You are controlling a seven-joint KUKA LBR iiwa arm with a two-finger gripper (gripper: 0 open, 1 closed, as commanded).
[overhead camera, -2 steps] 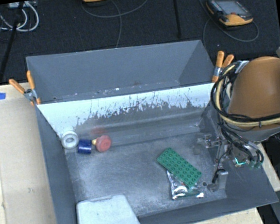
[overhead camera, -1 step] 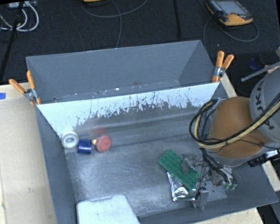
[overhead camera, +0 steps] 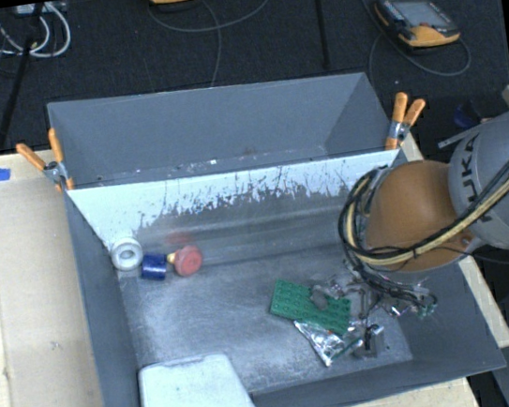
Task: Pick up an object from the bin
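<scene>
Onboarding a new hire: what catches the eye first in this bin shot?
The gripper, below the arm's orange cover, hangs at the bin's right by a green piece and crumpled silver foil. A white pad lies lower left; a white roll, blue cap and pink disc sit upper left.

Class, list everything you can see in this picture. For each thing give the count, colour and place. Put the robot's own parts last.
bin: 1, grey, middle of the view
roll: 1, white, far-left corner of the bin floor
small cylinder: 1, blue, just right of the roll
round piece: 1, pink-red, right of the cylinder
flat plate: 1, green, right of the middle
crinkled foil: 1, silver, just in front of the plate
flat pad: 1, white, near-left corner
handheld devices: 2, orange and grey, on the dark floor beyond the bin
gripper: 1, dark, by the foil and plate
wrist cover: 1, orange-brown, above the gripper
arm: 1, grey, entering from the right
</scene>
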